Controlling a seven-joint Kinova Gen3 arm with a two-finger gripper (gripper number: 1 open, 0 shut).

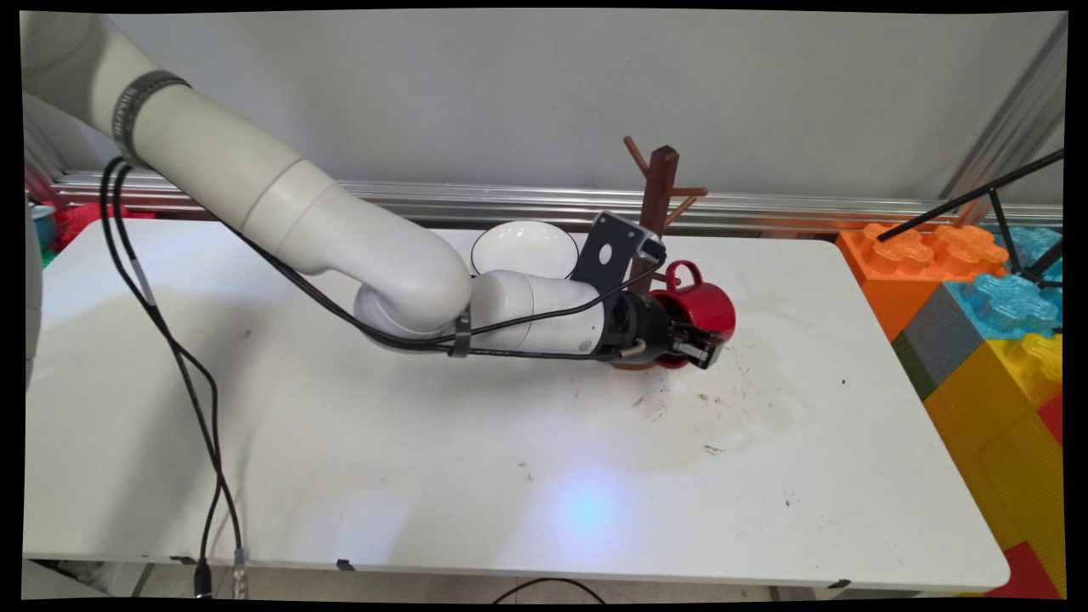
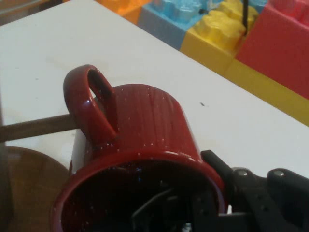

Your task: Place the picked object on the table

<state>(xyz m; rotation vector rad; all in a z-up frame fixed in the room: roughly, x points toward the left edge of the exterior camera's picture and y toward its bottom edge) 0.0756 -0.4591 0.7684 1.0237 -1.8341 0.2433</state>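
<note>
red mug [image 1: 699, 308] on its side, rim gripped by claw [image 1: 695, 346], beside wooden mug tree [image 1: 659, 204]

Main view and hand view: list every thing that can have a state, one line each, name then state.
Red ceramic mug: on its side, handle up, held at the rim, one finger inside.
Black two-finger gripper: shut on the mug's rim.
White bowl: upright on the table, behind the arm.
Brown wooden mug tree: standing upright, one lower peg in the red mug's handle.
Big plastic building blocks: stacked beside the table's right end.
</note>
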